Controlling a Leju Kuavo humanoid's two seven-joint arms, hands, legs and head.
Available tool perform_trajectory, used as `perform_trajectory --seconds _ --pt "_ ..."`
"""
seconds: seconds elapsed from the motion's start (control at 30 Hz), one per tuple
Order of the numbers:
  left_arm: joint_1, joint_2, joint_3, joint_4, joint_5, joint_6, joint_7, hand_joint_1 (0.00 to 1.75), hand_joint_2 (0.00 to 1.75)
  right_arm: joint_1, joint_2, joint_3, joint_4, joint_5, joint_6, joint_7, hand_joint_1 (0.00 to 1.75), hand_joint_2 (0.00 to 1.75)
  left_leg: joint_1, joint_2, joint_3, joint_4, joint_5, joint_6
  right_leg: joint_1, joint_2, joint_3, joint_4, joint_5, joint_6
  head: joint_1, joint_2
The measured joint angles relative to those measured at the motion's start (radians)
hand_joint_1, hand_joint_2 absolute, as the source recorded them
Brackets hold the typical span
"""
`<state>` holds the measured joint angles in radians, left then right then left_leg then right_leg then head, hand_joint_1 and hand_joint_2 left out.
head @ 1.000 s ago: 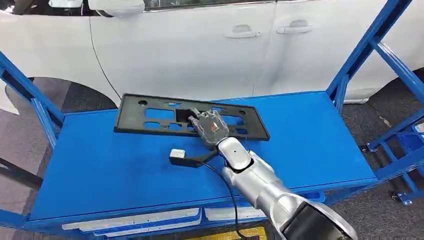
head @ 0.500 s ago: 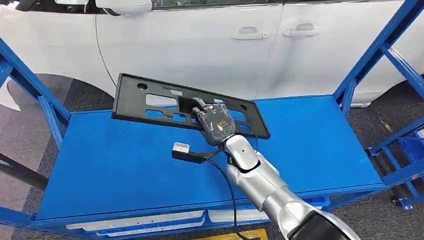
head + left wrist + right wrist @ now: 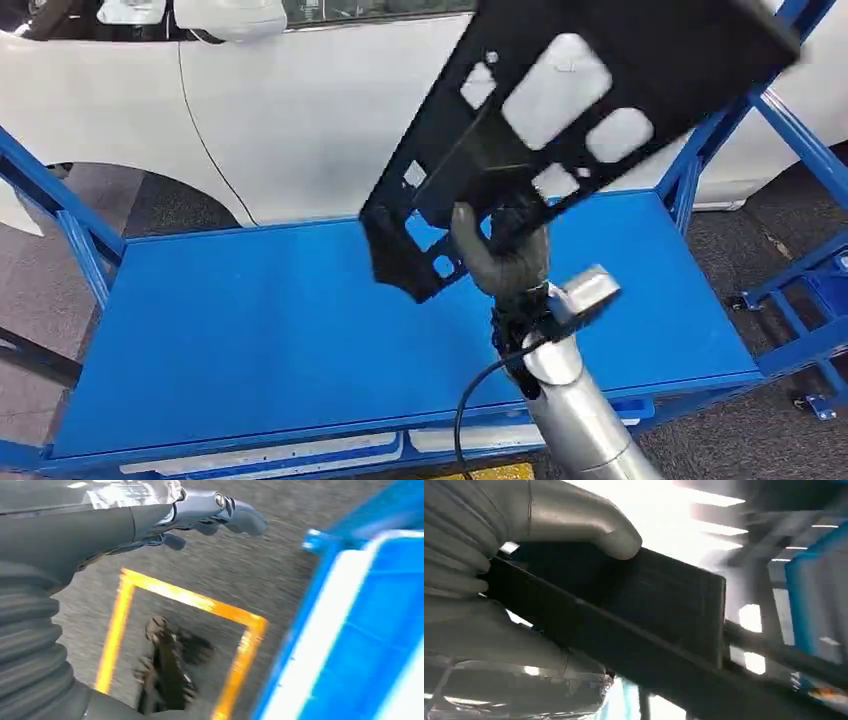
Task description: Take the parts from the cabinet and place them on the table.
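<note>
the right hand holds the black perforated plate near the middle of its long edge, fingers closed round it, and one end of the plate tilts high above them over the blue worktop; that long overhang could twist it loose or swing it into the white car. the right wrist view shows the thumb pressed on the plate, while the left wrist view shows the left hand holding nothing, fingers loosely apart above the floor.

A car workshop or assembly floor: a white car fills the top of the head view behind a blue steel rack, with more blue framing at right and yellow floor marking on grey flooring.
</note>
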<state>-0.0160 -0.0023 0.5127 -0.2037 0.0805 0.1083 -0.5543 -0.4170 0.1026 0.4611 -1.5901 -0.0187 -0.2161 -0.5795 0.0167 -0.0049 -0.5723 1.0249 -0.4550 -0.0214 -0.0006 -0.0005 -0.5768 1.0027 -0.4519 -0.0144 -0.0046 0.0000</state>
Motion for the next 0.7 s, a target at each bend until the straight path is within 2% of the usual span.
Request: perform_trajectory --seconds 0.03,0.07,0.13,0.17,0.2,0.23,0.3,0.33,0.37,0.4,0.43,0.47,0.5,0.53,0.63,0.67,0.7 --pt "-0.001 0.0 0.009 0.0 0.002 -0.013 -0.004 0.0 1.75 0.016 -0.002 -0.016 -0.033 -0.06 0.045 -0.008 1.75 1.75 -0.005 -0.002 0.006 -0.019 -0.004 0.005 0.004 0.001 -0.004 0.005 -0.001 0.005 0.0 0.0" --pt "-0.003 -0.001 0.015 0.0 0.002 -0.019 -0.006 0.0 1.75 0.034 -0.003 -0.025 -0.059 -0.084 0.069 -0.01 1.75 1.75 -0.006 -0.002 0.002 -0.015 -0.004 0.008 0.003 0.001 -0.006 0.003 0.002 0.009 0.002 0.0" --pt "-0.001 0.0 0.025 0.0 0.003 -0.024 -0.006 0.0 1.75 0.06 -0.006 -0.036 -0.095 -0.095 0.084 -0.011 1.75 1.75 -0.006 -0.003 0.002 -0.016 -0.003 0.019 0.001 0.001 -0.004 0.001 0.003 0.019 0.001 0.0" --pt "-0.002 -0.002 0.029 0.0 0.003 -0.027 -0.005 0.0 1.75 0.068 -0.007 -0.041 -0.112 -0.112 0.098 -0.01 1.75 1.75 0.002 -0.001 0.007 -0.025 0.003 0.028 0.002 0.002 -0.005 0.005 -0.005 0.024 0.0 0.0" --pt "-0.003 -0.003 0.033 0.0 0.002 -0.031 0.0 0.0 1.75 0.074 -0.01 -0.047 -0.126 -0.135 0.119 -0.011 1.75 1.75 0.002 -0.001 0.008 -0.027 0.005 0.033 0.0 0.001 -0.013 0.029 -0.025 0.028 0.001 0.0" --pt "-0.005 -0.003 0.036 0.0 -0.003 -0.036 0.01 0.0 1.75 0.08 -0.015 -0.053 -0.138 -0.181 0.171 -0.011 1.75 1.75 0.002 -0.001 0.007 -0.027 0.005 0.038 -0.002 0.001 -0.044 0.099 -0.065 0.032 0.006 0.0" --pt "-0.005 -0.003 0.04 0.0 -0.012 -0.04 0.043 0.0 1.75 0.109 -0.032 -0.065 -0.162 -0.274 0.3 -0.013 1.75 1.75 0.002 -0.001 0.006 -0.027 0.004 0.041 -0.006 0.001 -0.122 0.262 -0.136 0.039 0.006 0.0" --pt "-0.004 -0.003 0.042 0.0 -0.018 -0.035 0.065 0.0 1.75 0.128 -0.039 -0.07 -0.175 -0.31 0.36 -0.012 1.75 1.75 0.002 -0.001 0.007 -0.026 0.004 0.041 -0.007 0.001 -0.152 0.324 -0.151 0.041 0.006 0.0" --pt "-0.003 -0.003 0.043 0.0 -0.021 -0.03 0.081 0.0 1.75 0.141 -0.042 -0.075 -0.183 -0.329 0.396 -0.011 1.75 1.75 0.002 -0.001 0.007 -0.024 0.007 0.04 -0.008 0.001 -0.157 0.328 -0.141 0.042 0.006 0.0" --pt "-0.003 -0.003 0.043 0.0 -0.026 -0.024 0.097 0.0 1.75 0.148 -0.044 -0.08 -0.193 -0.338 0.424 -0.009 1.75 1.75 0.002 -0.001 0.007 -0.021 0.006 0.04 -0.01 0.001 -0.139 0.289 -0.113 0.041 0.006 0.0" --pt "-0.003 -0.005 0.045 0.0 -0.03 -0.016 0.113 0.0 1.75 0.152 -0.046 -0.085 -0.204 -0.341 0.44 -0.006 1.75 1.75 0.002 -0.002 0.006 -0.019 0.005 0.039 -0.012 0.001 -0.1 0.206 -0.068 0.039 0.005 0.0" --pt "-0.004 -0.006 0.045 0.0 -0.033 -0.007 0.125 0.0 1.75 0.155 -0.047 -0.089 -0.213 -0.341 0.452 -0.005 1.75 1.75 0.002 -0.002 0.007 -0.016 0.004 0.037 -0.012 0.001 -0.049 0.104 -0.02 0.036 0.006 0.0" --pt "-0.005 -0.008 0.046 0.0 -0.036 0.004 0.137 0.0 1.75 0.159 -0.048 -0.092 -0.225 -0.341 0.462 -0.002 1.75 1.75 0.002 -0.003 0.005 -0.014 0.002 0.034 -0.012 0.002 -0.008 0.016 -0.001 0.03 0.006 0.0" --pt "-0.005 -0.01 0.048 0.0 -0.036 0.012 0.144 0.0 1.75 0.163 -0.05 -0.093 -0.23 -0.341 0.47 0.0 1.75 1.75 -0.005 -0.004 0.001 -0.009 0.001 0.027 -0.005 0.002 -0.008 0.012 0.002 0.029 0.004 0.0" --pt "-0.004 -0.013 0.056 0.0 -0.035 0.022 0.155 0.0 1.75 0.179 -0.053 -0.095 -0.244 -0.341 0.479 0.005 1.75 1.75 -0.003 -0.003 -0.002 -0.018 0.012 0.01 -0.001 0.004 -0.017 0.014 0.009 0.018 0.005 0.0" --pt "-0.003 -0.014 0.057 0.0 -0.035 0.025 0.156 0.0 1.75 0.18 -0.054 -0.095 -0.247 -0.341 0.482 0.006 1.75 1.75 -0.005 -0.004 -0.004 -0.018 0.013 0.003 -0.009 0.003 -0.018 0.003 0.017 0.007 0.005 0.0" --pt "-0.003 -0.015 0.059 0.0 -0.036 0.028 0.158 0.0 1.75 0.18 -0.054 -0.095 -0.25 -0.343 0.488 0.006 1.75 1.75 -0.001 -0.002 -0.009 -0.005 -0.008 -0.001 -0.011 -0.002 -0.02 -0.003 0.026 0.001 0.004 0.0"
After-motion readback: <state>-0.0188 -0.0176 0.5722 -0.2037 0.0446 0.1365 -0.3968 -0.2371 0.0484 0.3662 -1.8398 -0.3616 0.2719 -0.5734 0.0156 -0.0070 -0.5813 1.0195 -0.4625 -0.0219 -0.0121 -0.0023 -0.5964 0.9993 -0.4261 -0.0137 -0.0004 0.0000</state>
